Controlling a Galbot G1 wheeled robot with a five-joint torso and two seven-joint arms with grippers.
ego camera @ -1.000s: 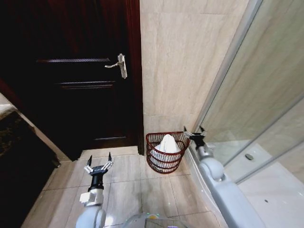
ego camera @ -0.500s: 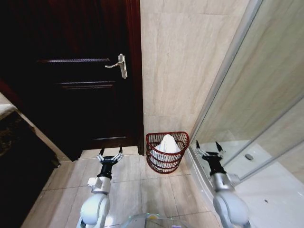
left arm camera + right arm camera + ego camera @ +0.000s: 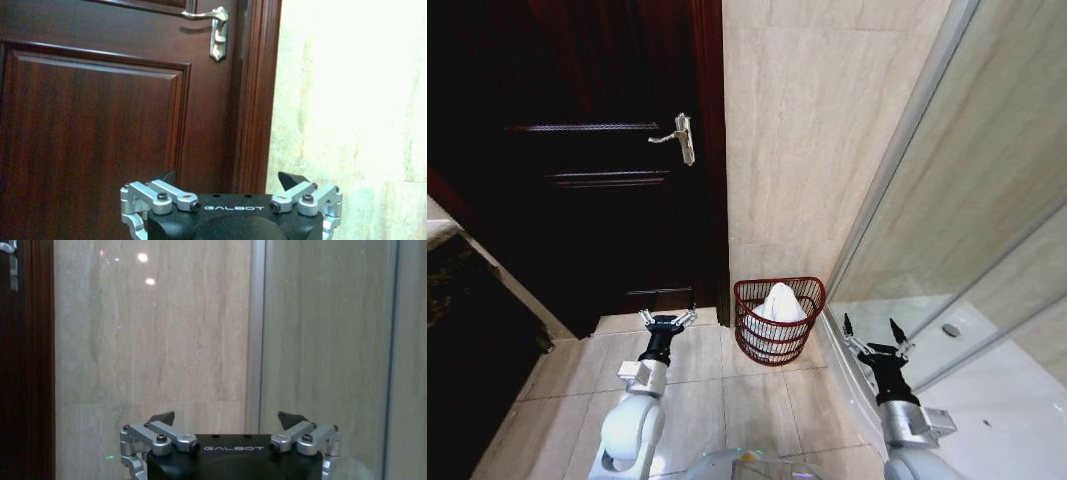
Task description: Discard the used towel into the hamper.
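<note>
The towel sits half hidden in the hamper at the floor's wall corner, while both empty grippers, left and right, fingers apart, have moved higher.

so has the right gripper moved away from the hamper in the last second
Yes. The right gripper, open, has pulled back from beside the hamper rim, rightward.

Towel hides the hamper floor

dark wooden door, silver door handle, beige tiled wall
</note>
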